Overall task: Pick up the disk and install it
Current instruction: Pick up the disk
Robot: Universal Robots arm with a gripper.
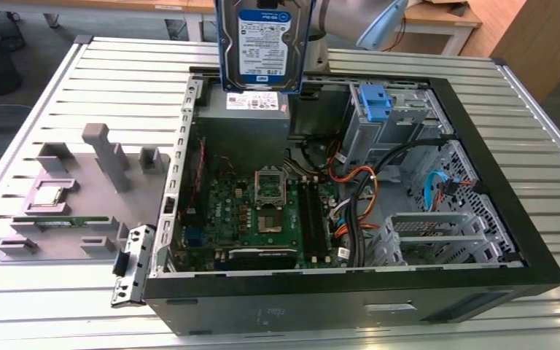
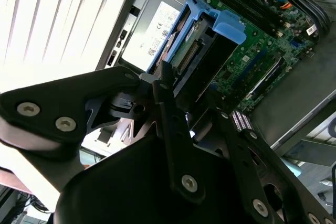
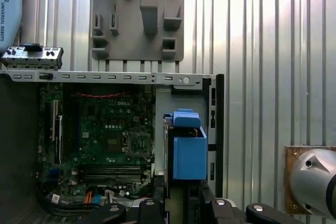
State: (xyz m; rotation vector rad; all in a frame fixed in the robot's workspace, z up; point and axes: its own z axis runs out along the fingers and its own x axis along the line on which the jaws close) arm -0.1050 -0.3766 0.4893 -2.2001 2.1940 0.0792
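Exterior view, read left to right.

1. The grey fixture tray (image 1: 85, 182) sits on the slatted table (image 1: 114, 65), just beside the case wall. 1 small square chip (image 1: 49, 194) rests in a pocket. Judgement: the pockets and posts hold parts in fixed poses so the arm can find them.

2. The open computer case (image 1: 338, 292) lies on its side with the cover off. This leaves the motherboard (image 1: 260, 211) and the bays reachable from above.

3. The disk (image 1: 263, 44), framed by its blue carrier rails, hangs on edge in the air with its label towards the camera. It is over the power supply (image 1: 246, 124) and touches nothing below. Judgement: the upright pose suits an edge-first entry into a bay.

4. Gripper (image 2: 186, 90): in the second wrist view, 2 black fingers press on the carrier from opposite sides. The claw is clamped on the disk. Judgement: holding it by the rails probably spares the label and the connector.

5. Towards the exterior view's right, a bare blue bracket (image 1: 379, 102) sits in the drive cage. Loose cables (image 1: 358, 189) lie near it and could snag.

Status: the disk is lifted but not yet seated.
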